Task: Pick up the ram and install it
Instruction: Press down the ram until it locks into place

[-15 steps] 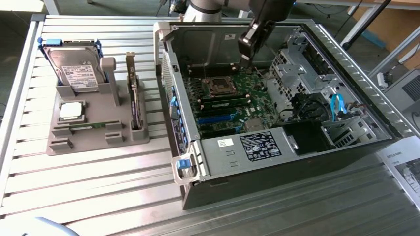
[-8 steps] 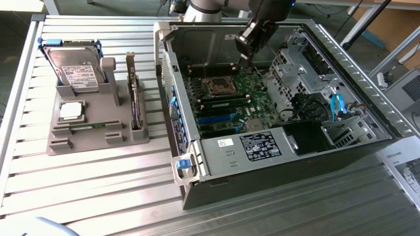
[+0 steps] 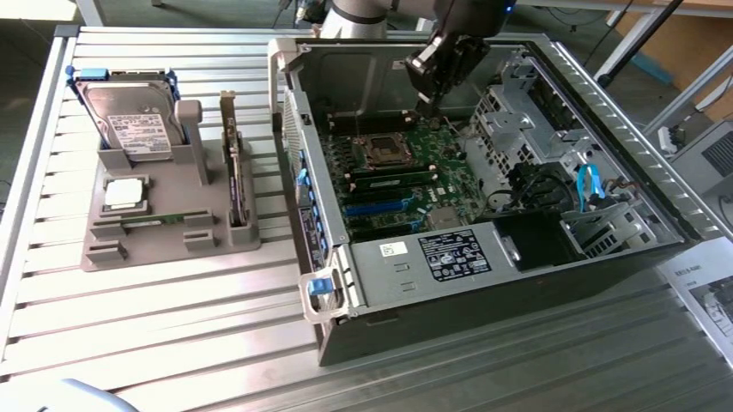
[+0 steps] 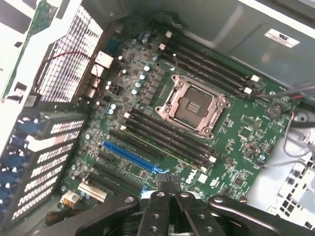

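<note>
While its jaws are pressed together with nothing visible between them, the black two-fingered gripper [image 3: 427, 106] hangs inside the open dark-grey computer case [image 3: 641, 184]. It sits high over the green motherboard [image 4: 246, 142].

Directly beneath and just ahead of the fingertips lie the long black memory slots [image 4: 162, 140] and the square metal processor socket [image 4: 193, 105], whose cover is open. The case's upright grey wall [image 3: 343, 73] rises close beside the hand.

Far from the gripper, outside the case, the ram [image 3: 153, 220] appears to be the thin green stick lying flat in the grey plastic holder [image 3: 160, 249]. That strip is faint in the exterior view, so the reading is uncertain.

Risks seem to follow from this spacing. A long drop could drive the clenched fingers into the exposed socket or slot latches. A careless swing toward the holder could clip the case wall. Jaws left clenched would only shove the stick rather than straddle it.
</note>
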